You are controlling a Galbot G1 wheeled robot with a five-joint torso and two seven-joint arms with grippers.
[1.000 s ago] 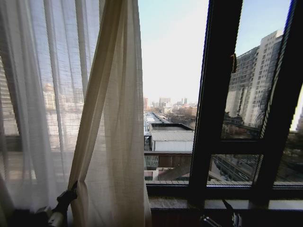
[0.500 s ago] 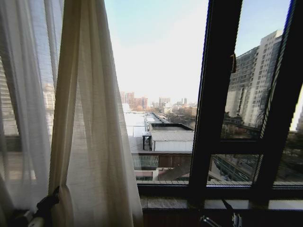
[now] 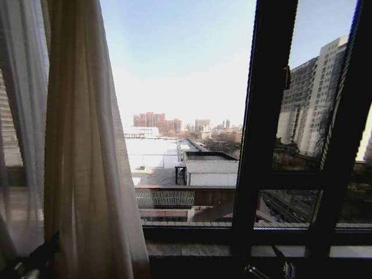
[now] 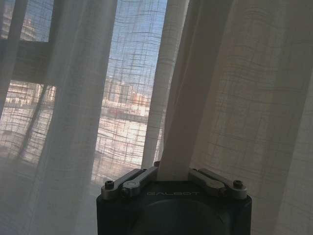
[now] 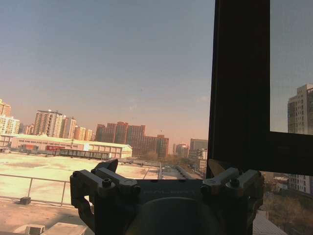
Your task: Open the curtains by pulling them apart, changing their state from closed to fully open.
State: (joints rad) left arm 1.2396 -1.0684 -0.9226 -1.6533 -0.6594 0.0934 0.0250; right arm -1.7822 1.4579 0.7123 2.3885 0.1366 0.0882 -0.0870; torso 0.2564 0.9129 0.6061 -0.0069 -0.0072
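The curtains hang at the far left of the head view, bunched into a beige-tan bundle with a sheer pleated part beside it. My left gripper sits low at the bundle's left edge. In the left wrist view this gripper is shut on a fold of the curtain fabric, which rises from between the fingers. My right gripper is open, holds nothing and faces the bare window glass. It is low in the head view.
A dark window frame bar stands upright right of centre, with a second bar farther right and a sill below. That bar is close in front of the right gripper. City buildings lie beyond the glass.
My left gripper has moved left with the curtain fold in it. The bunched curtain's edge has slid left, uncovering more glass. The right arm has stayed still.
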